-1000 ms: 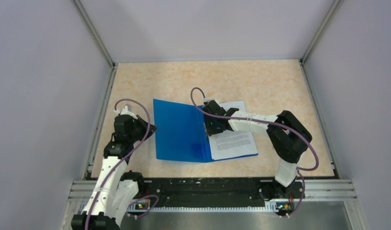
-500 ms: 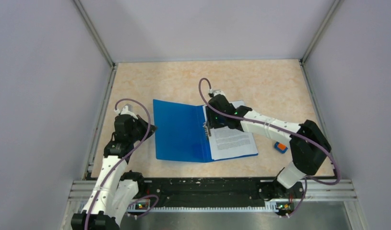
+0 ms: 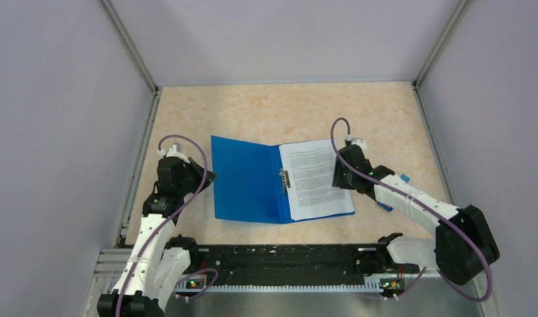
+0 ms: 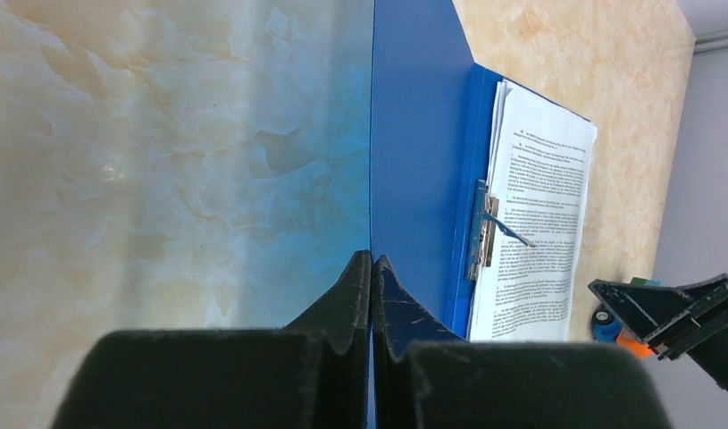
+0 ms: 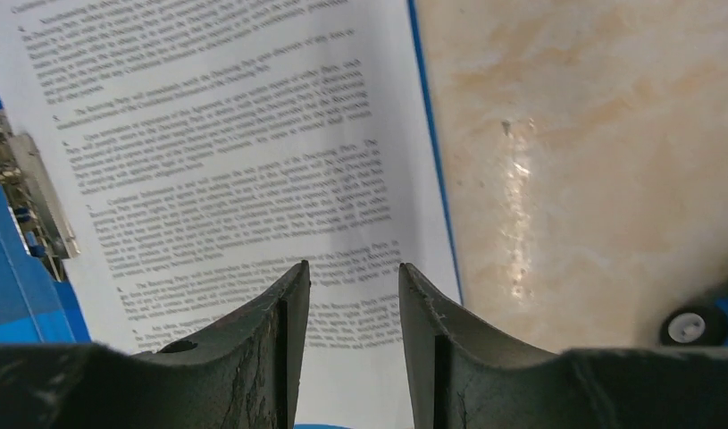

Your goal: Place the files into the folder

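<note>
The blue folder lies open on the table. The files, white printed sheets, lie on its right half beside the metal clip. My left gripper is shut on the left edge of the folder's cover; a thin blue strip shows between its fingers in the left wrist view. That view also shows the folder, the files and the clip. My right gripper is open and empty, just above the right part of the files, as the right wrist view shows.
A small orange-and-blue object lies right of the folder, partly under my right arm; it also shows in the left wrist view. Grey walls close the table on three sides. Metal rails run along the table's left and right edges.
My right gripper has moved from the clip rightward across the files to their right edge, and the arm has swung right. The left gripper and the folder have not moved.
</note>
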